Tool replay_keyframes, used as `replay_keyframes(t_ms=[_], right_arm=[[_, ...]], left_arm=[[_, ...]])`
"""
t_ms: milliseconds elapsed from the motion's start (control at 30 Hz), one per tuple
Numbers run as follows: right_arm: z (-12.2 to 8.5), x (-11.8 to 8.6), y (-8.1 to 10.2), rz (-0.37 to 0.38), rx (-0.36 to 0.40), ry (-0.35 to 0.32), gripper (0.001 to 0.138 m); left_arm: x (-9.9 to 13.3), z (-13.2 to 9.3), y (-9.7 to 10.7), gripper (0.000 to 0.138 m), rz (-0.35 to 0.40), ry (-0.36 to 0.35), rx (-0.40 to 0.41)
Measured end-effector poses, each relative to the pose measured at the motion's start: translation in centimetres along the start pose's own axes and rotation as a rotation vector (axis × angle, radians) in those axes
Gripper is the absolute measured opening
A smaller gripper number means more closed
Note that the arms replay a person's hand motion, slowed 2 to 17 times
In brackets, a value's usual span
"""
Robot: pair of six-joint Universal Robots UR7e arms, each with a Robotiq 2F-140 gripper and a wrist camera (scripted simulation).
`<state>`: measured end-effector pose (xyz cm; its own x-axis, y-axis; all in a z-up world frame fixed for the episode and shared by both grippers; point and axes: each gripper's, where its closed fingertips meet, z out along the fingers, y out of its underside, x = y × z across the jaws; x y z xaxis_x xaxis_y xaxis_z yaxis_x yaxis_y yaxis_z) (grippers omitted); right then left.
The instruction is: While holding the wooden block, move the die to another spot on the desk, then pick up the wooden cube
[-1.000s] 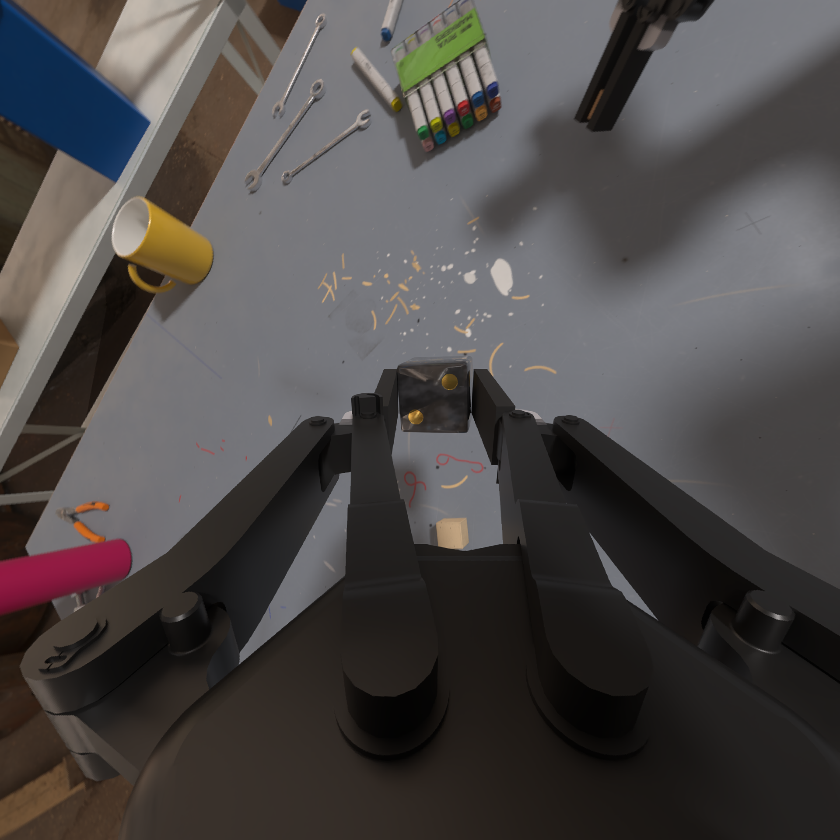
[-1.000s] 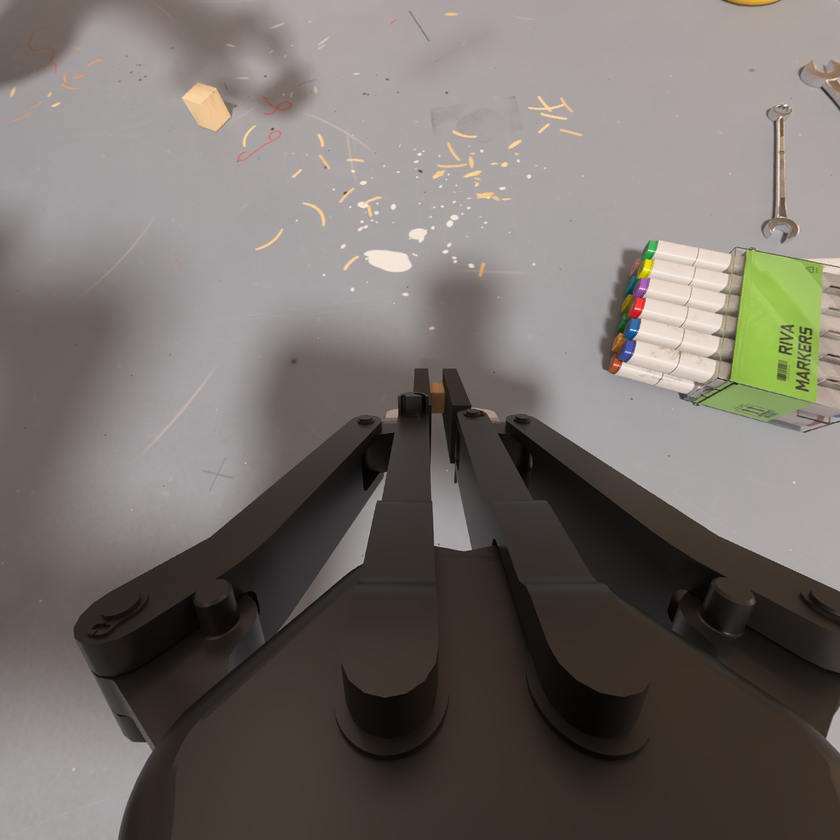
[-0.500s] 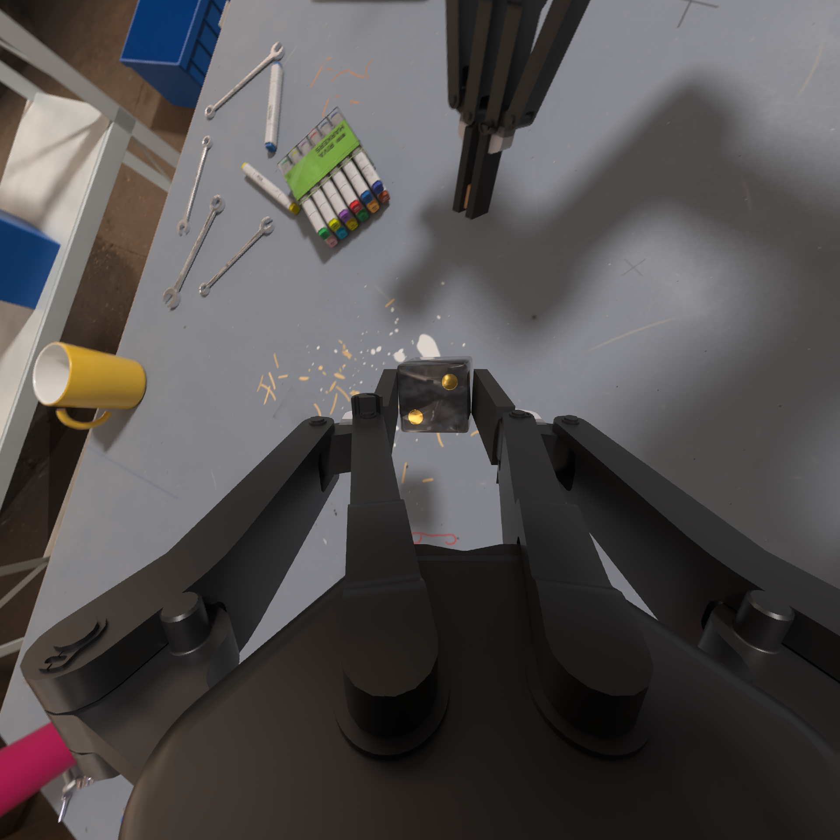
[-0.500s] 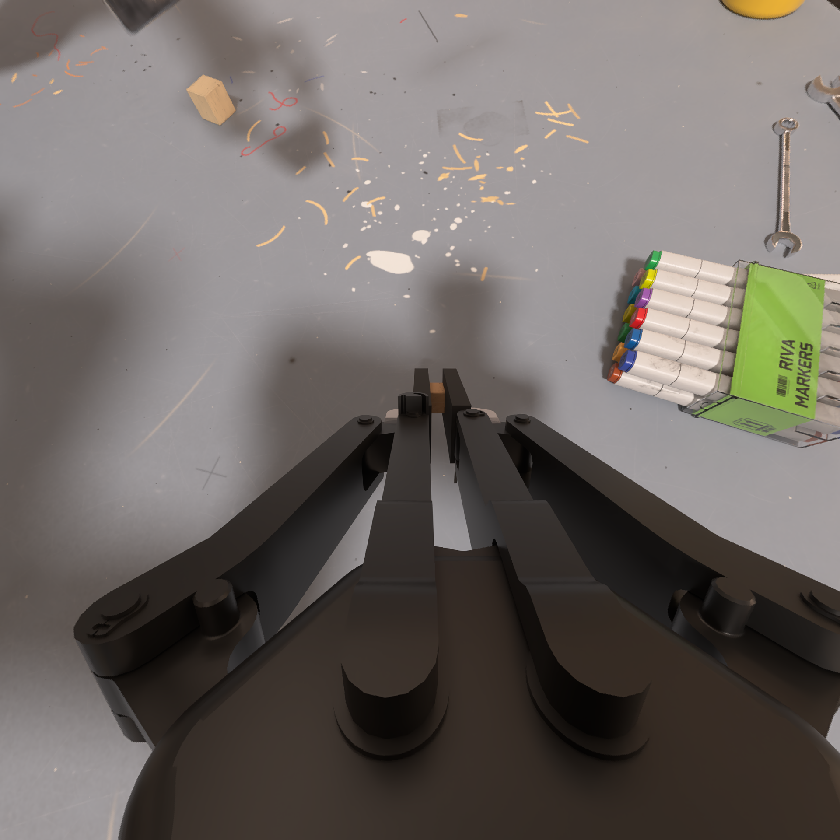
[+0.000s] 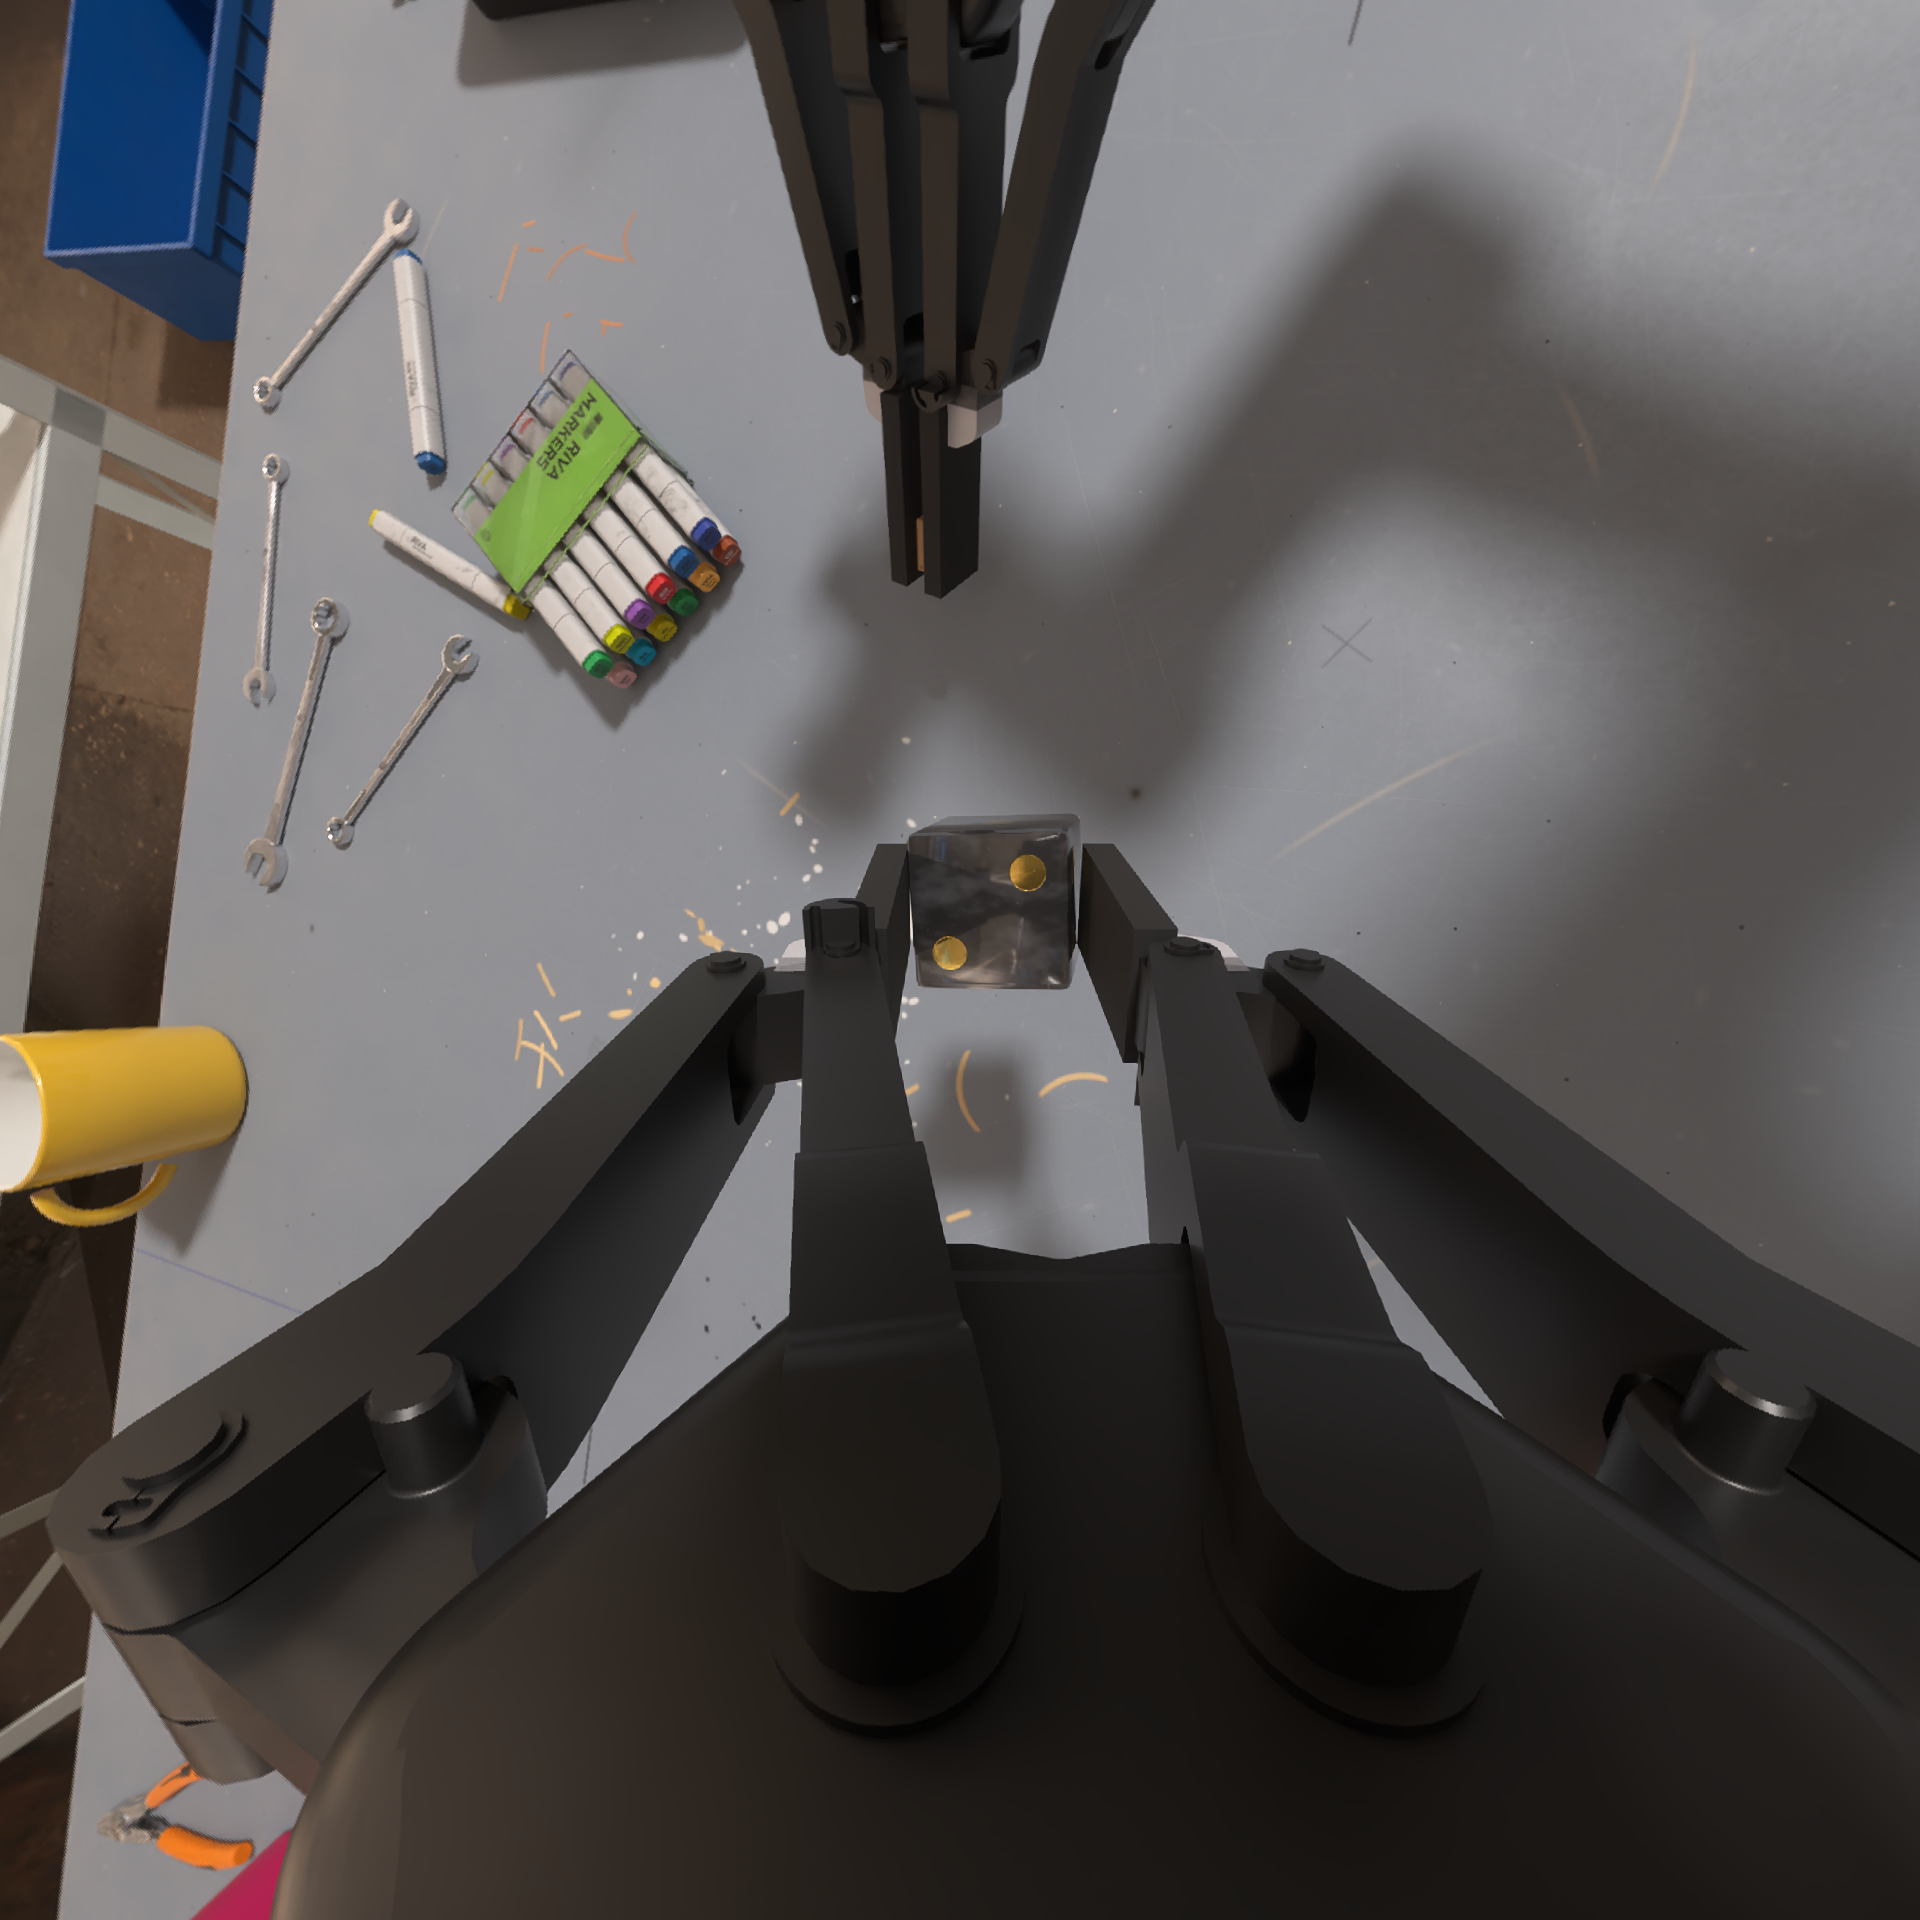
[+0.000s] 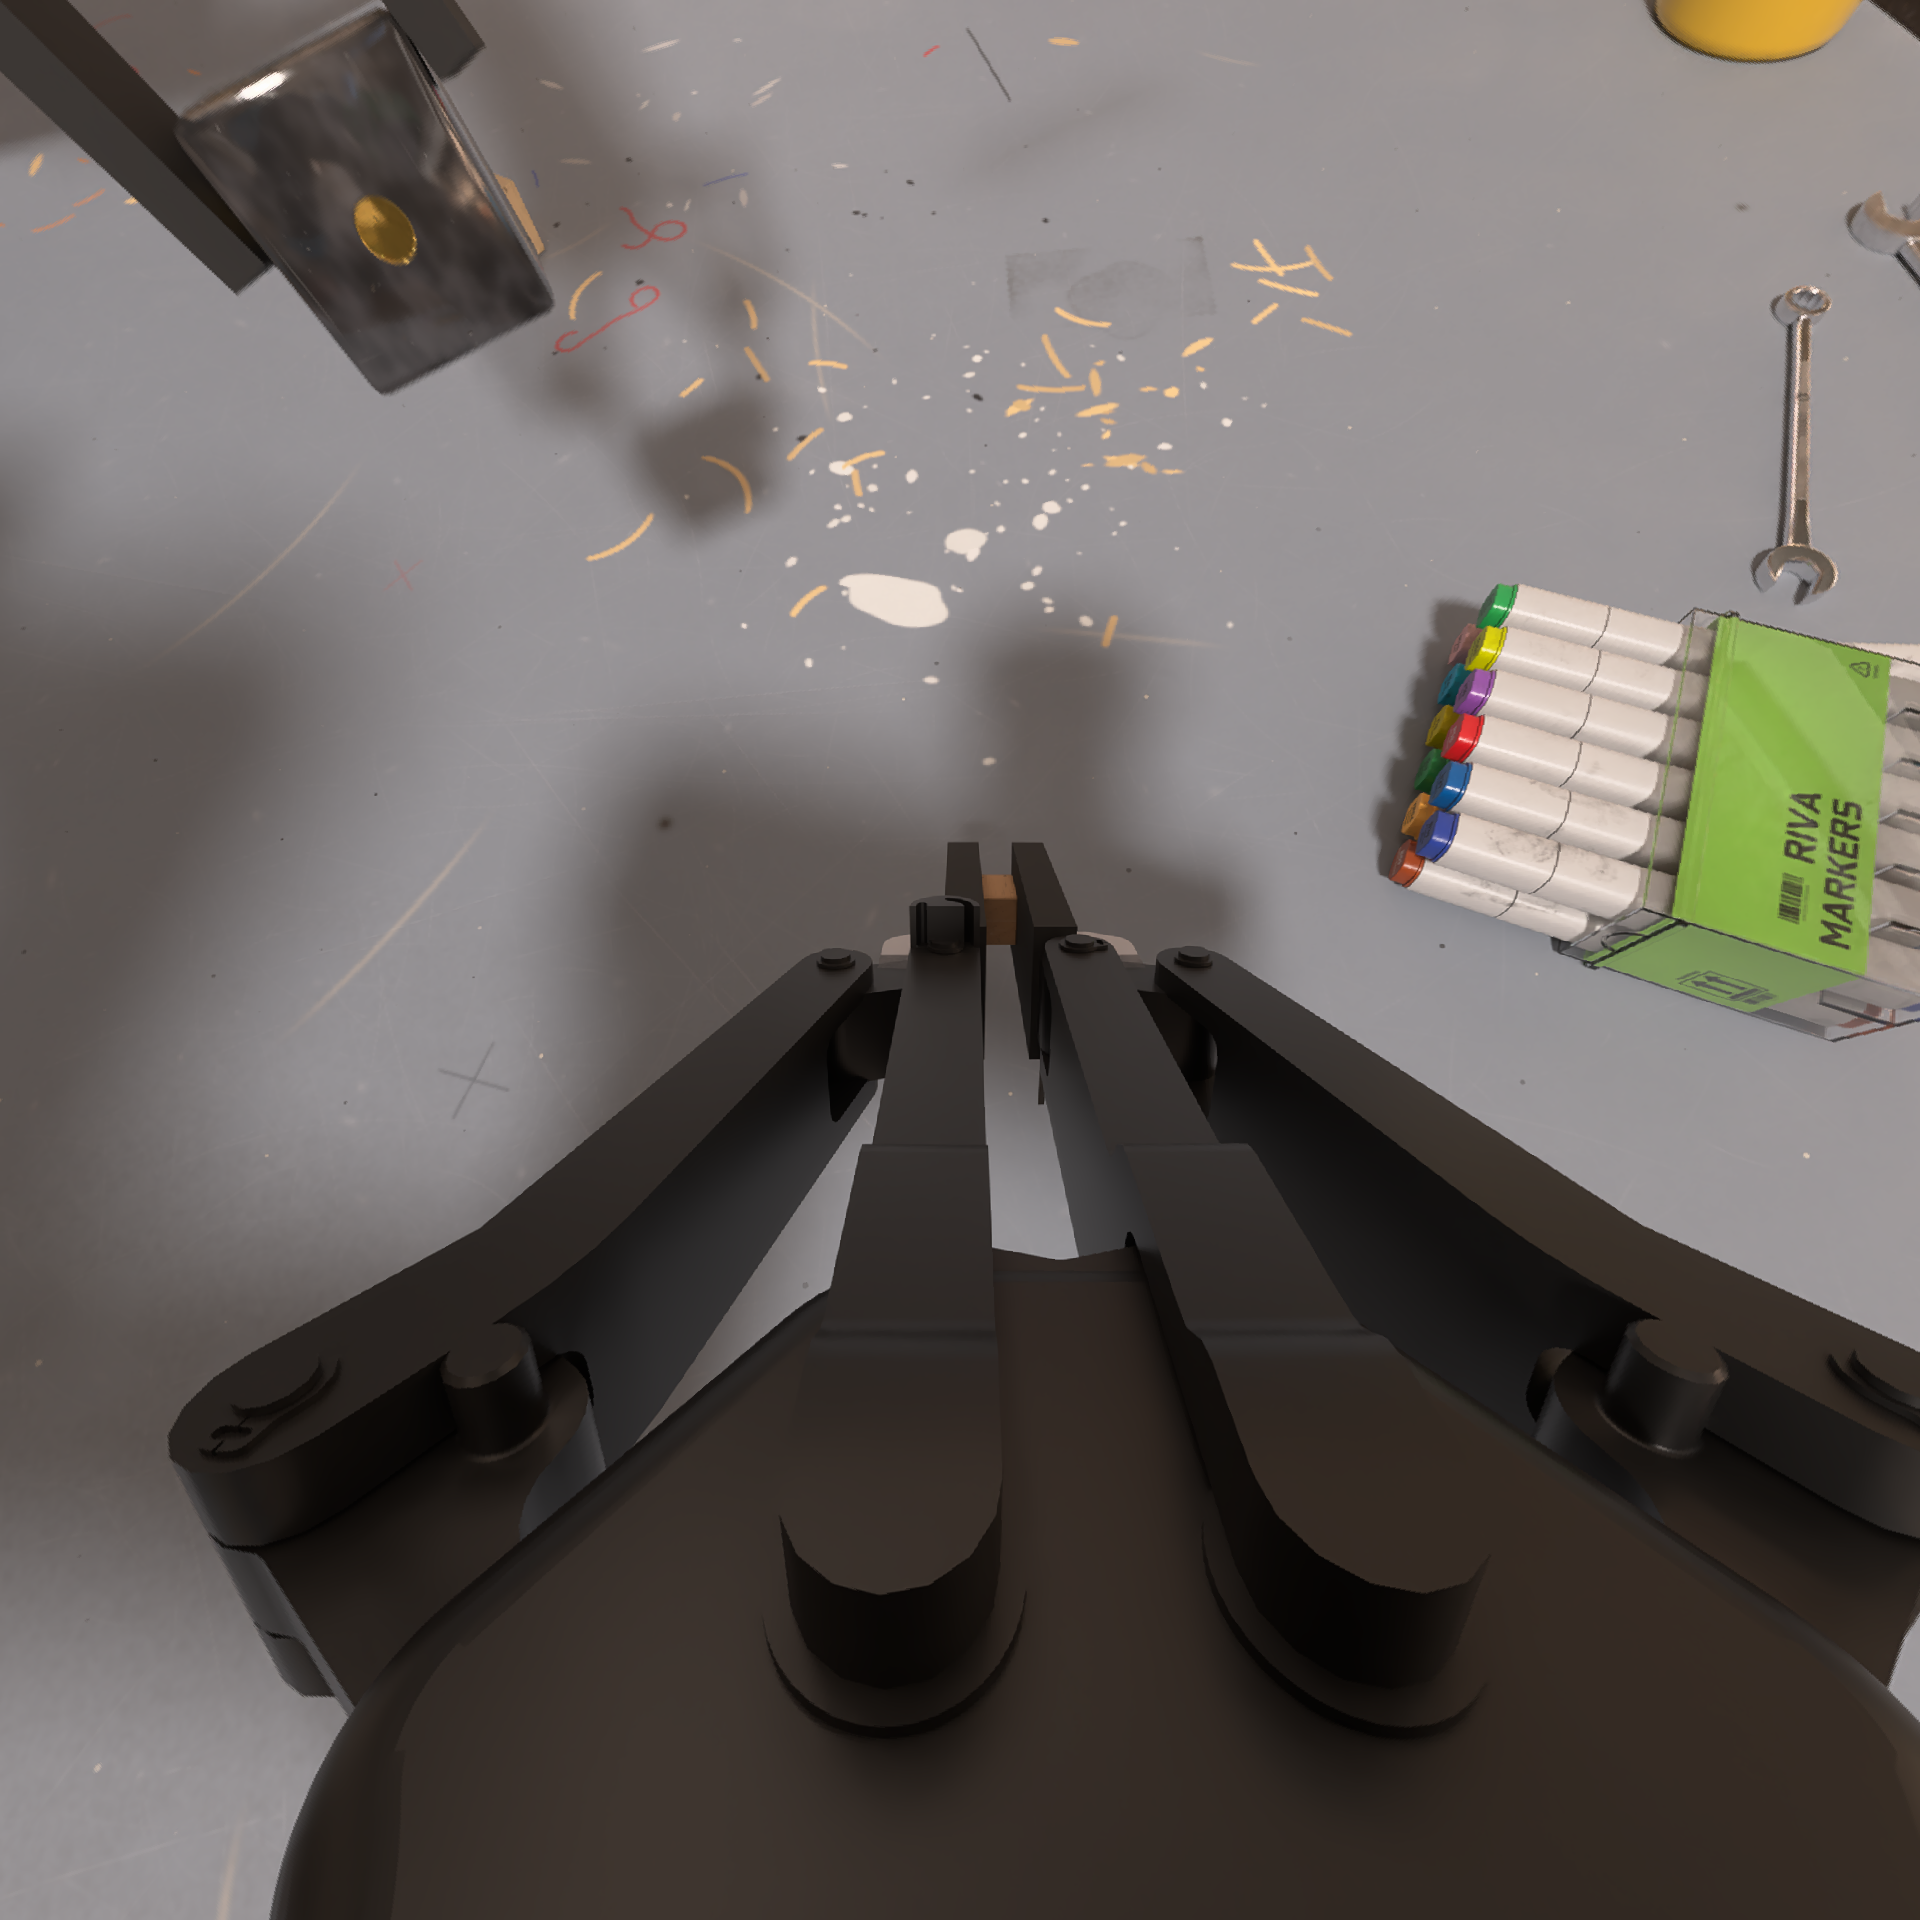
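Observation:
My left gripper (image 5: 992,883) is shut on the dark glossy die (image 5: 992,902) with gold pips and holds it above the grey desk (image 5: 1455,935). The die also shows at the top left of the right wrist view (image 6: 364,218), between the left fingers. My right gripper (image 6: 997,873) is shut on a small wooden block (image 6: 1000,902) above the desk. It shows in the left wrist view (image 5: 928,561) beyond the die. The wooden cube (image 6: 516,213) lies on the desk, almost hidden behind the die.
A green pack of markers (image 5: 597,520) lies right of the right gripper in the right wrist view (image 6: 1662,800). Several wrenches (image 5: 301,727), two loose markers (image 5: 416,353), a yellow mug (image 5: 114,1101), orange pliers (image 5: 177,1839) and a blue bin (image 5: 156,135) are along the left edge.
My left gripper has carried the die up and across the desk toward the right gripper. The die now covers most of the cube in the right wrist view. The right gripper barely moved.

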<state>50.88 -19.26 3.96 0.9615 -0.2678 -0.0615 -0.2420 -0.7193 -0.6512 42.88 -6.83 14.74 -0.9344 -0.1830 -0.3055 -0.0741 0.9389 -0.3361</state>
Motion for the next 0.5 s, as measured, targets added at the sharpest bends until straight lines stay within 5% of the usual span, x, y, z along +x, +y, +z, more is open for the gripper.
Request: replay_keyframes(t_ms=[500], right_arm=[[0.1,0.0,0.0,-0.003,0.005,-0.001,0.009]], left_arm=[[0.9,3.8,-1.7,0.044,0.084,0.072,-0.051]])
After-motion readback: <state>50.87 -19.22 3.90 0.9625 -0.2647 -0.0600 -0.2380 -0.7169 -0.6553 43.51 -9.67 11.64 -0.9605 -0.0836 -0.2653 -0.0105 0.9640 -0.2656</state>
